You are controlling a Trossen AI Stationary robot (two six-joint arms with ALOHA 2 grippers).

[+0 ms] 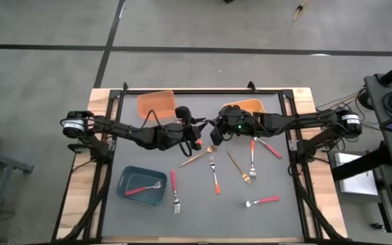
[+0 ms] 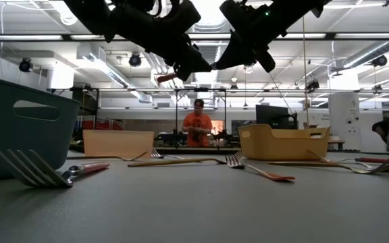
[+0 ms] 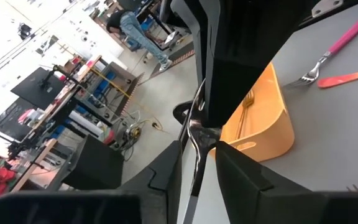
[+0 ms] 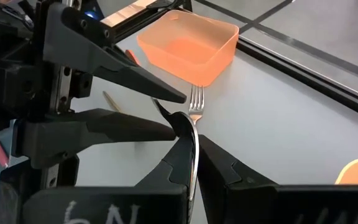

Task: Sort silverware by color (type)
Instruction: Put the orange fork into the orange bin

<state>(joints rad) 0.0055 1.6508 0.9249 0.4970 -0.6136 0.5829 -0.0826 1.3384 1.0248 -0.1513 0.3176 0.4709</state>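
While both arms meet above the grey surface point(image 1: 203, 204), the right pincer point(image 4: 188, 163) is clamped on a fork point(image 4: 195, 121), tines toward the left pincer point(image 4: 166, 112). That one's fingers flank the fork, half-closed — whether they grip it, I cannot tell. For a clean handover, the left should seat firmly before the right lets go — 2 holds, then 1.

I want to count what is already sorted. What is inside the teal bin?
The high view shows one red-handled fork lying inside the teal bin. In the low view, the bin's wall hides the inside, so nothing more can be checked from there.
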